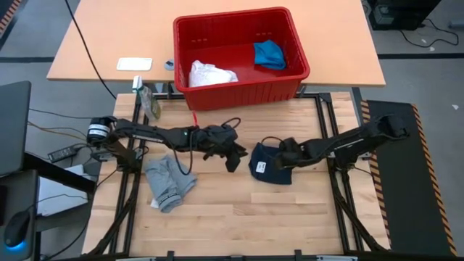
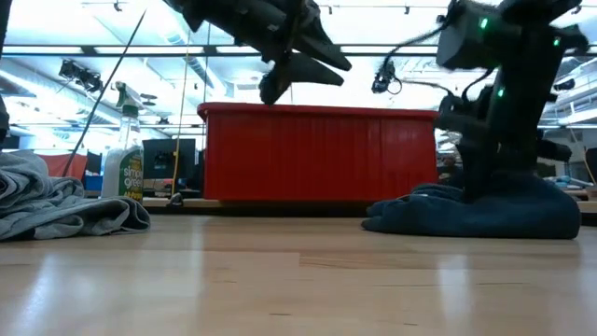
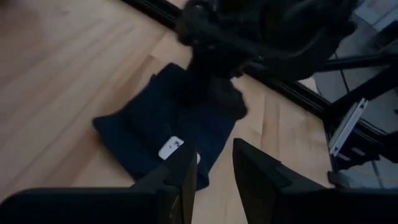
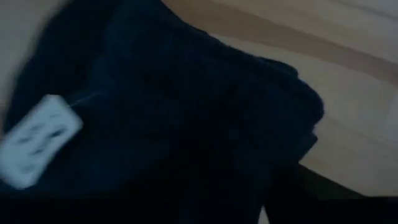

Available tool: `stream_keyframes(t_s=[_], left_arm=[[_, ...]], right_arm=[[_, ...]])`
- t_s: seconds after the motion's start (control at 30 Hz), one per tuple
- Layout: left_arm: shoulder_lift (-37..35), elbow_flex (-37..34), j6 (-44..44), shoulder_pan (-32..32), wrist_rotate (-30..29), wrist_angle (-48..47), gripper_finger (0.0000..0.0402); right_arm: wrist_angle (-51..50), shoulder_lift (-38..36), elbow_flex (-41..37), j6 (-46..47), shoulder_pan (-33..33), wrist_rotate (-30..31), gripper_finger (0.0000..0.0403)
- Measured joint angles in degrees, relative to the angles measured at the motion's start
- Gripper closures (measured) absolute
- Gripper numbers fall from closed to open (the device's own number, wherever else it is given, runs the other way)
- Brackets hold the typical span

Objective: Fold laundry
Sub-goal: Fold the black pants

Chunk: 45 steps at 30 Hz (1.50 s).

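From above, the folded navy cloth garment (image 1: 270,165) lies on the pale wooden table (image 1: 239,217), right of centre, with a small white label showing. The right pincer (image 1: 284,154) sits on its upper right part, pressed into the fabric. The left pincer (image 1: 235,156) hangs just left of the garment, apart from it and carrying nothing. The crumpled grey cotton T-shirt (image 1: 169,183) lies to the left. The red plastic basket (image 1: 239,56) at the far edge holds a crumpled white cloth (image 1: 210,73) and a bright blue garment (image 1: 270,54).

At table height, the navy garment (image 2: 476,213) is a low, slumped mound. It looks light and limp; it should sag and unfold if lifted by one point. The right pincer (image 2: 499,182) stands buried in its top. The left pincer (image 2: 298,65) hovers high, and the grey T-shirt (image 2: 65,205) is heaped at the left. A spray bottle (image 2: 123,154) stands beside the basket (image 2: 317,154).

From the left wrist, that pincer's fingers (image 3: 180,177) stand slightly parted, empty, above the navy garment (image 3: 149,124) and its label (image 3: 170,148).

From the right wrist, dark fabric (image 4: 186,106), the label (image 4: 37,149) and some of the table show; whether this pincer is gripping or released cannot be told. A sound hold would likely be two corners of a folded edge, pinched through all layers, since the knit may slide on the smooth wood.
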Motion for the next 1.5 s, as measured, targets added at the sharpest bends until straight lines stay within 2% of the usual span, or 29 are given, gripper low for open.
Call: stream_keyframes(t_s=[0.13,0.23,0.4,0.6,0.7,0.8,1.0,1.27,1.37,1.5], left_arm=[[-3.70,0.04,-1.68,1.42,-0.34,-6.75,0.0294],[-6.01,0.04,-5.86,2.04,-1.41,-15.02,0.0295],[-6.41,0.04,-13.49,-0.23,-1.40,-29.31,0.0295],[-6.12,-1.56,-19.71,-7.31,-0.74,-41.74,0.0299],[-6.11,-4.11,-23.20,-9.84,-0.54,-42.87,0.0299],[-6.00,-7.10,-28.42,-11.74,2.18,-42.64,0.0299],[-6.22,-7.63,-36.35,-16.48,2.96,-43.85,0.0299],[-6.22,-7.87,-34.34,-17.58,-1.67,-61.03,0.0299],[-6.24,-10.71,-30.34,-16.76,-1.84,-58.72,0.0299],[-6.22,-17.78,-27.50,-16.73,1.03,-49.12,0.0299]], right_arm=[[-1.17,-6.09,0.02,-0.19,-0.13,-0.25,0.0160],[-1.19,-10.07,0.02,-0.25,-0.15,-0.76,0.0138],[0.02,-12.96,0.02,-2.28,0.47,-3.08,0.0142],[5.67,-10.42,0.04,-4.20,3.14,-3.51,0.0172],[9.27,-7.23,0.11,-5.99,3.83,-2.53,0.0188],[10.20,-2.90,0.09,-8.35,3.71,-2.35,0.0205],[9.10,3.10,0.09,-9.27,3.55,-1.20,0.0232],[13.72,10.28,0.28,-11.34,5.60,-4.03,0.0248],[19.49,10.86,0.27,-11.34,8.18,-7.00,0.0249],[27.00,11.14,0.11,-9.84,10.76,-10.62,0.0249]])
